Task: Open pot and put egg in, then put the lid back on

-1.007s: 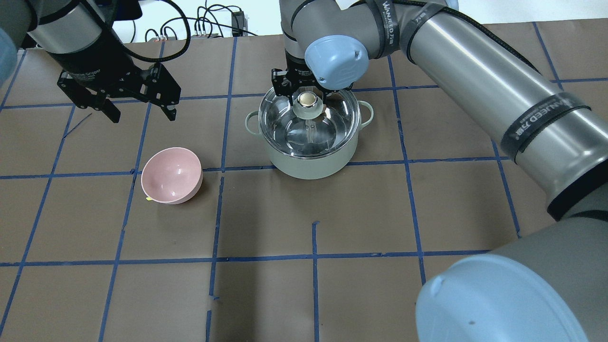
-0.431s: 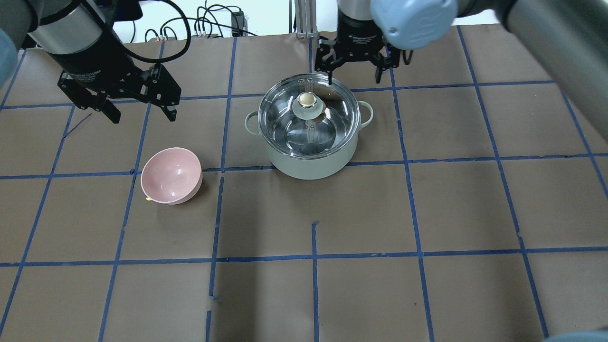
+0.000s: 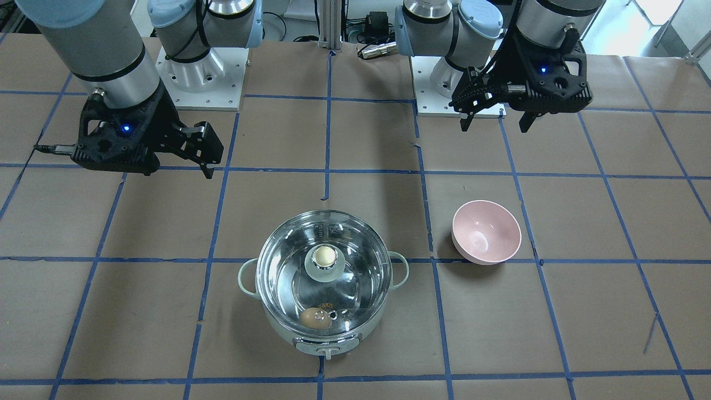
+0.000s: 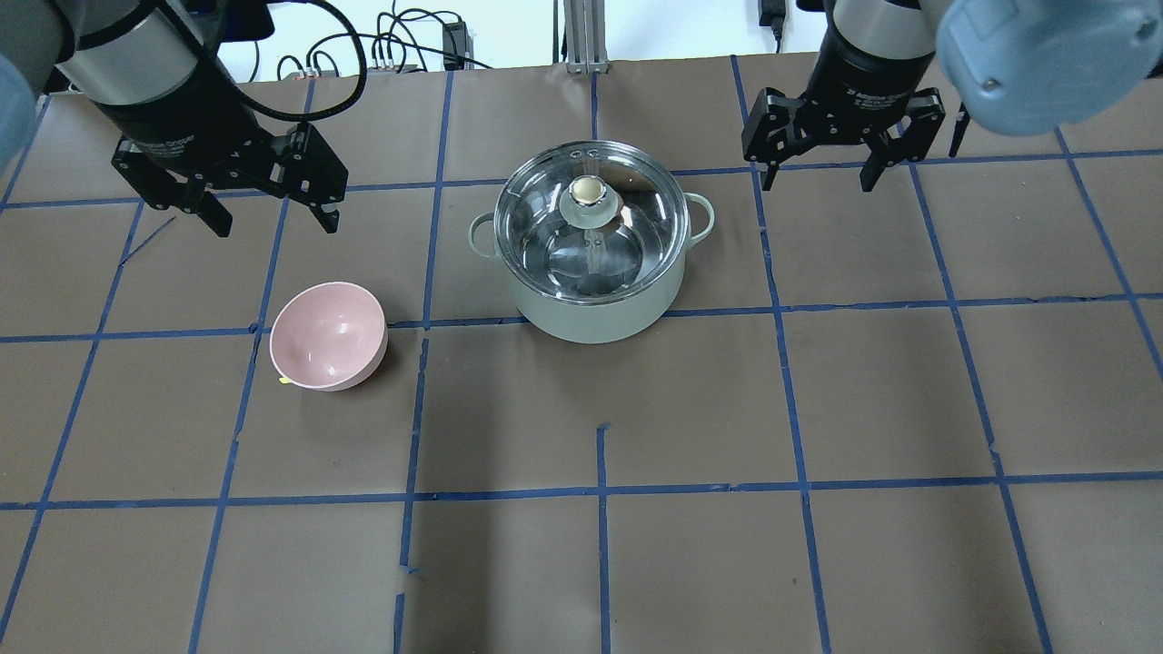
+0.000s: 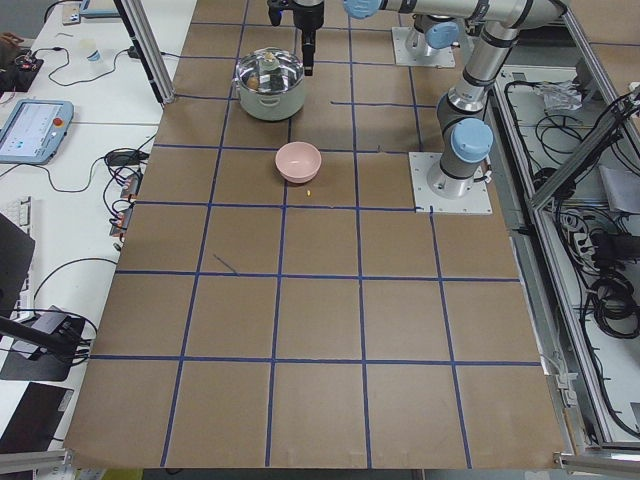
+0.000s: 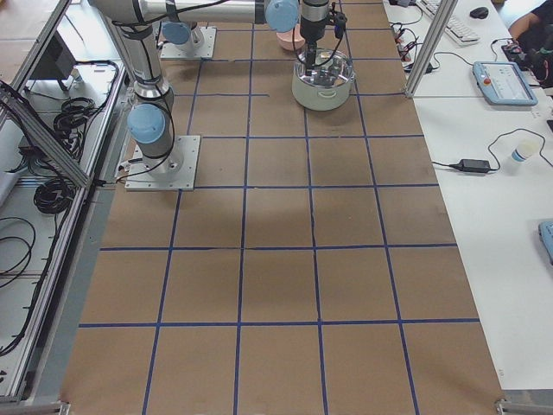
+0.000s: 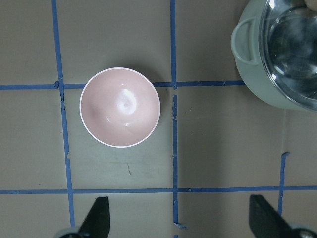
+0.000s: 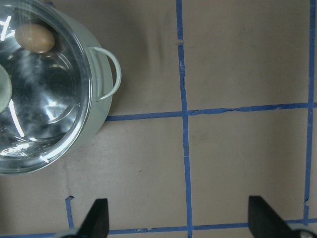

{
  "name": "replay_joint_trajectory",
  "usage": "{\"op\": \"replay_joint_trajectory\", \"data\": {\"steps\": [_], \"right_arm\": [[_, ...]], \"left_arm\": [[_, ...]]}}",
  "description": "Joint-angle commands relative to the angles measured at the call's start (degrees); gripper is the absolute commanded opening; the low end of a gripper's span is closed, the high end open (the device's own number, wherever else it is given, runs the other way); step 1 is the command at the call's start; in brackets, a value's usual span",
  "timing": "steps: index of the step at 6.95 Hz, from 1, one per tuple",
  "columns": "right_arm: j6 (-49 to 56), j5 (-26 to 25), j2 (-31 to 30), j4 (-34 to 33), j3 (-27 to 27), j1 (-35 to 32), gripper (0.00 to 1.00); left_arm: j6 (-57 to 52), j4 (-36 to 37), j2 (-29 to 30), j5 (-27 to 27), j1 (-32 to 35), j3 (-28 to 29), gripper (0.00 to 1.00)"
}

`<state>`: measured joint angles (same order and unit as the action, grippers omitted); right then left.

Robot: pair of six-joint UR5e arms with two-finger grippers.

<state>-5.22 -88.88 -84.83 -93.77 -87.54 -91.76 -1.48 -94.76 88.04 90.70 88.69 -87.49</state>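
Observation:
The mint-green pot (image 4: 591,320) stands at mid table with the clear glass lid (image 4: 636,227) seated on it, knob (image 4: 588,191) up. The tan egg (image 3: 313,317) lies inside the pot under the lid and also shows in the right wrist view (image 8: 33,38). My right gripper (image 4: 820,182) is open and empty, raised to the right of the pot and clear of it. My left gripper (image 4: 273,222) is open and empty, raised to the left of the pot, beyond the pink bowl.
An empty pink bowl (image 4: 329,336) sits left of the pot and shows in the left wrist view (image 7: 120,107). Brown paper with blue tape lines covers the table (image 4: 600,545). Cables lie beyond the far edge.
My right gripper has let go of the lid knob and moved up and to the right, away from the pot. The lid stays on the pot. The left arm has not moved.

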Motion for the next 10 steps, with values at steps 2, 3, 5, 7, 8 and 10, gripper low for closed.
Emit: {"op": "replay_joint_trajectory", "data": {"steps": [2, 3, 5, 7, 8, 10], "right_arm": [[0.3, -0.07, -1.3, -0.97, -1.06, 0.44, 1.0], [0.3, -0.07, -1.22, -0.97, -1.14, 0.36, 1.0], [1.43, -0.07, -1.13, -1.06, -1.06, 0.44, 1.0], [1.79, -0.07, -1.13, -1.06, -1.06, 0.62, 1.0], [1.88, -0.07, -1.04, -1.15, -1.06, 0.62, 1.0], [1.88, -0.07, -1.04, -1.15, -1.06, 0.62, 1.0]], "left_arm": [[-0.11, -3.4, -0.06, 0.18, -0.8, 1.17, 1.0], [-0.02, -3.41, -0.06, 0.18, -0.89, 1.27, 1.0], [0.16, -3.41, -0.06, -0.08, -0.37, 0.92, 1.0], [0.25, -3.15, -0.06, -0.17, -0.28, 0.65, 1.0], [0.25, -3.15, -0.15, -0.17, -0.19, 0.56, 1.0], [0.16, -2.97, -0.24, 0.0, -0.01, -0.05, 1.0]]}}
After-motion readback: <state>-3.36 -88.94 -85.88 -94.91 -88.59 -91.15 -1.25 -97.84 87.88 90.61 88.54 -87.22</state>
